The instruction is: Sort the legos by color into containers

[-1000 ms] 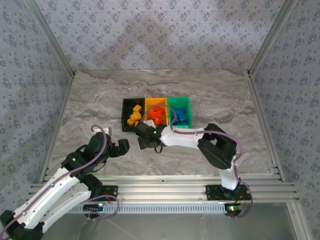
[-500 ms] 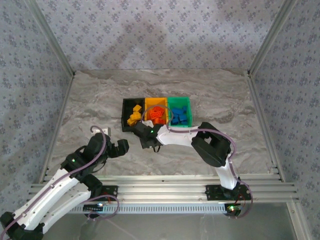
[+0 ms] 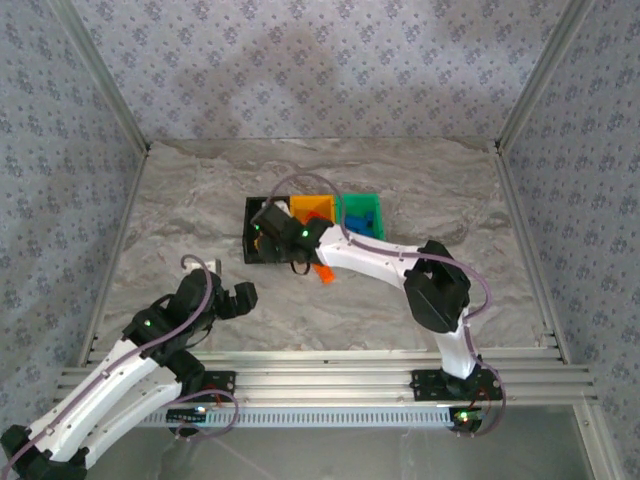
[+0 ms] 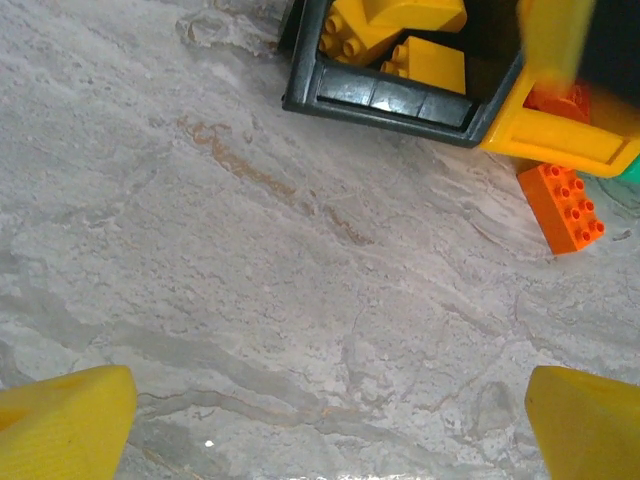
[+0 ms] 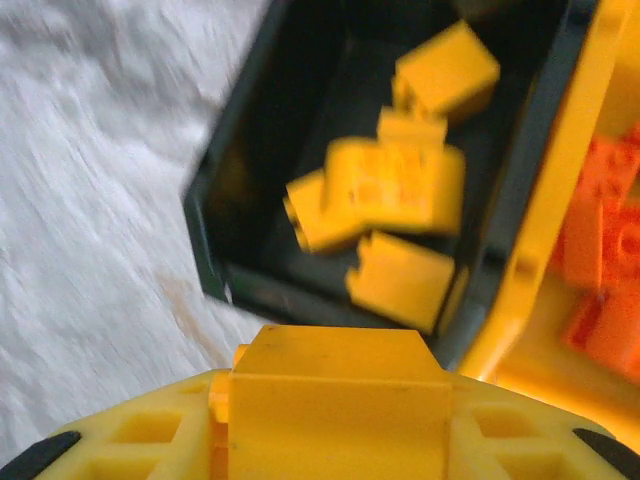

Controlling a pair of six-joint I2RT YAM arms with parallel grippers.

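My right gripper (image 3: 272, 226) hovers over the black bin (image 3: 249, 240) and is shut on a yellow lego (image 5: 335, 360), gripped between its yellow fingers (image 5: 130, 440). Several yellow legos (image 5: 390, 190) lie in that bin below. Beside it, the yellow-orange bin (image 3: 318, 205) holds orange-red legos (image 5: 610, 260), and the green bin (image 3: 366, 204) stands at the right end of the row. One orange-red lego (image 3: 322, 272) lies on the table in front of the bins; it is also the orange-red lego (image 4: 565, 207) in the left wrist view. My left gripper (image 3: 244, 297) is open over bare table to the front left.
The marble tabletop (image 3: 200, 200) is bounded by a metal frame and patterned walls. The right arm (image 3: 380, 258) stretches across the front of the bins. Free table lies left, right and behind the bins.
The right gripper closed on a yellow lego on the table in front of the bins and carried it up and back over the black bin. The left arm stayed put.
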